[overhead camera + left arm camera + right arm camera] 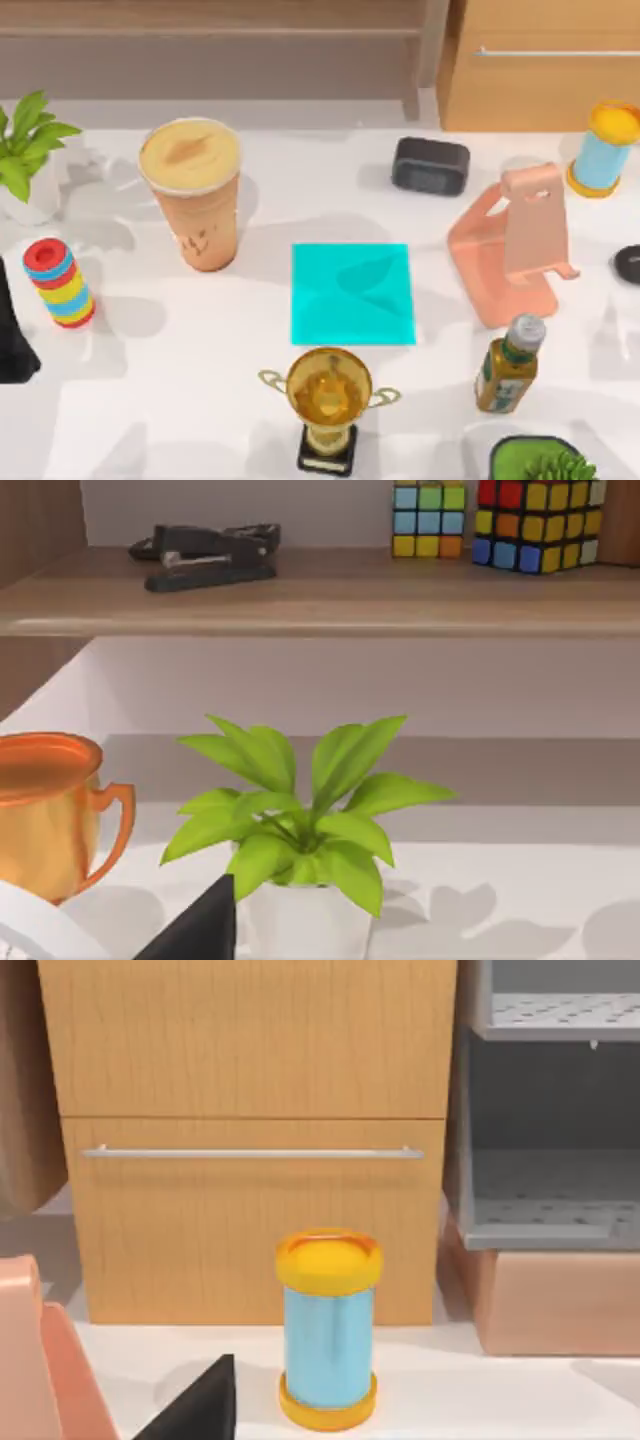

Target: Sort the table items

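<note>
A tall tan-orange drink cup [192,192] stands upright at the back left of the white table [180,400]. At the right edge lies a small black oval item [629,264], seemingly the mouse, cut off by the picture's border. My left gripper [12,335] is parked at the far left edge, apart from the cup. A dark part of my right gripper [200,1408] shows low in the right wrist view, facing a blue cylinder with yellow ends [328,1325].
A cyan mat [352,293] lies mid-table. Around it stand a gold trophy [328,400], a dark speaker-like box [430,165], a pink phone stand [515,245], a bottle [508,362], a ring stack [60,282] and potted plants [25,150] [540,462]. A wooden drawer [250,1150] stands behind.
</note>
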Available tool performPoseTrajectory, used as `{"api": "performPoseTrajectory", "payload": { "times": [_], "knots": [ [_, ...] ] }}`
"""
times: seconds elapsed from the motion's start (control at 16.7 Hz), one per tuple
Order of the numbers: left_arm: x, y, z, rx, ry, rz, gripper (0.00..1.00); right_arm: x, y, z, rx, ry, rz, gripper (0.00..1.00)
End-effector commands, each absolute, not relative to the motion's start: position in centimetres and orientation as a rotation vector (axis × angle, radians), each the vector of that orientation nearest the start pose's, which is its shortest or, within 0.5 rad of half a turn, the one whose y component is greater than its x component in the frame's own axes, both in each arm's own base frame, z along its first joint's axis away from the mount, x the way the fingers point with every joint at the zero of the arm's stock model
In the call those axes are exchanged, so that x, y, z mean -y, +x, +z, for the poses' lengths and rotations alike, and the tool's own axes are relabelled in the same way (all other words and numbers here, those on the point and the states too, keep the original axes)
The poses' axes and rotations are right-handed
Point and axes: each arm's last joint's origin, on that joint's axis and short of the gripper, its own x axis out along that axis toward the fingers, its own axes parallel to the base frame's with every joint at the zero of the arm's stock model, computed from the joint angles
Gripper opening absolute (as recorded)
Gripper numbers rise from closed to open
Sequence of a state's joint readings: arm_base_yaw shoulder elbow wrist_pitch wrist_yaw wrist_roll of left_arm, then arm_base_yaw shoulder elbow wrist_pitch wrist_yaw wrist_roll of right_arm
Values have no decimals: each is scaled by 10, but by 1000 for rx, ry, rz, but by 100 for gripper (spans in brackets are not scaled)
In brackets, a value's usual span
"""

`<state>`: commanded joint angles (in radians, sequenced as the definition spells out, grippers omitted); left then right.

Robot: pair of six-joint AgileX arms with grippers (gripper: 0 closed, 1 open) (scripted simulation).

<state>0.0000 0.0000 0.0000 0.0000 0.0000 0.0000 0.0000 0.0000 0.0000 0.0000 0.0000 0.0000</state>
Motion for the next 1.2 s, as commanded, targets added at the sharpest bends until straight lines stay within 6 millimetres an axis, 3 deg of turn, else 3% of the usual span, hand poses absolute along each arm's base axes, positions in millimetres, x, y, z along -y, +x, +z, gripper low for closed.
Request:
{"api": "performPoseTrajectory", "payload": {
  "times": [0.3, 0.66, 0.96, 1.2],
  "knots": [
    [1, 106, 160, 0, 0, 0, 100, 2, 106, 169, -37, -60, -10, 100],
    [1, 106, 160, 0, 0, 0, 100, 5, 124, 221, -296, -368, -25, 100],
    [1, 106, 160, 0, 0, 0, 100, 11, 178, 262, -655, -717, 107, 100],
    [1, 106, 160, 0, 0, 0, 100, 17, 247, 266, -952, -959, 368, 100]
  ]
}}
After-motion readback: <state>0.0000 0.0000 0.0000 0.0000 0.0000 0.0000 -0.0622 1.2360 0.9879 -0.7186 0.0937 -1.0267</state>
